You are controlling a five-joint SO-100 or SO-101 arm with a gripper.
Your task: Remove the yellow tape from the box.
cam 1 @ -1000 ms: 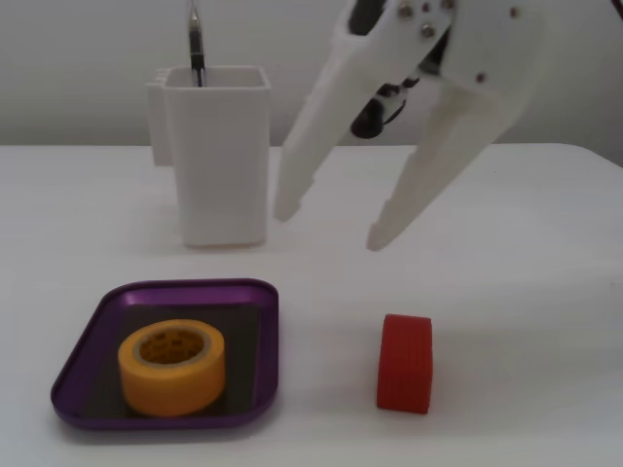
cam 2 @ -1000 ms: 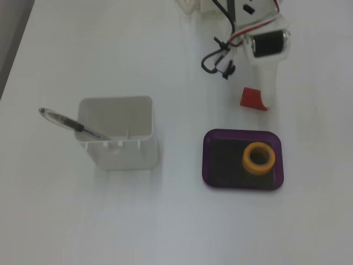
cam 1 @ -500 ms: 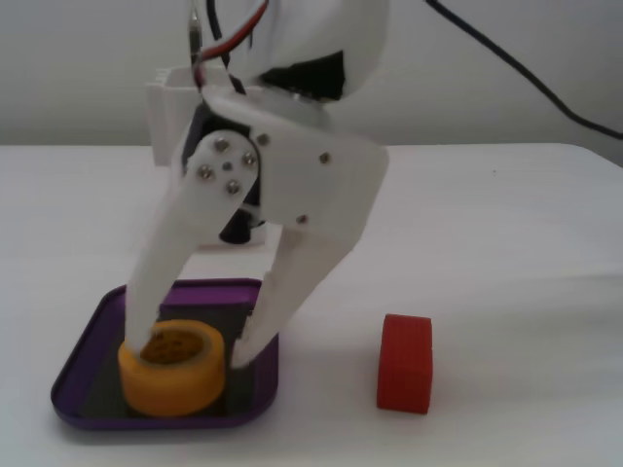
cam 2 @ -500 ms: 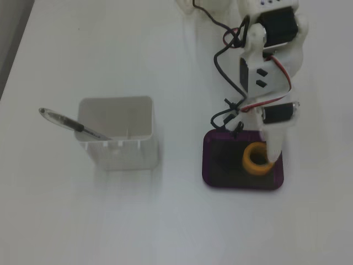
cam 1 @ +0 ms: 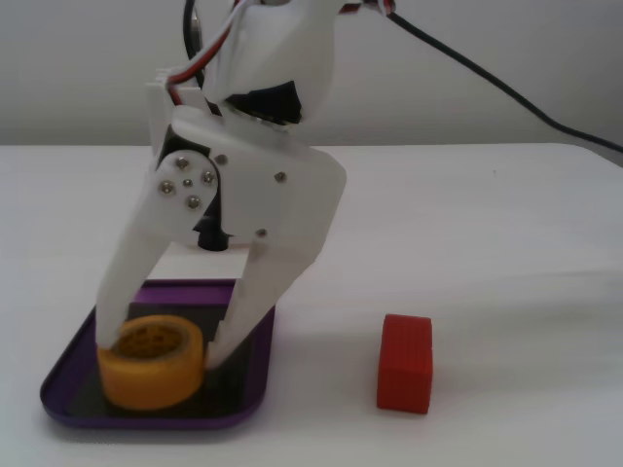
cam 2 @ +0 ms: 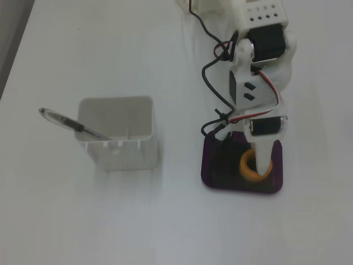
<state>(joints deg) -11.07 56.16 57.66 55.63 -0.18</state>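
Observation:
The yellow tape (cam 1: 151, 368) lies flat in the purple box (cam 1: 60, 387), a shallow tray at the front left of a fixed view. My white gripper (cam 1: 161, 345) comes down from above with its fingers at the roll, and the jaws are partly open. The tape still rests on the tray's dark bottom. In the fixed view from above, the tape (cam 2: 249, 167) shows as an orange ring in the box (cam 2: 212, 174). There the gripper (cam 2: 259, 168) covers the ring's right part.
A red ribbed block (cam 1: 405, 362) stands on the white table to the right of the tray. A tall white square container (cam 2: 117, 138) holding a pen (cam 2: 71, 126) stands to the left of the tray. Black cables (cam 2: 212, 83) hang along the arm.

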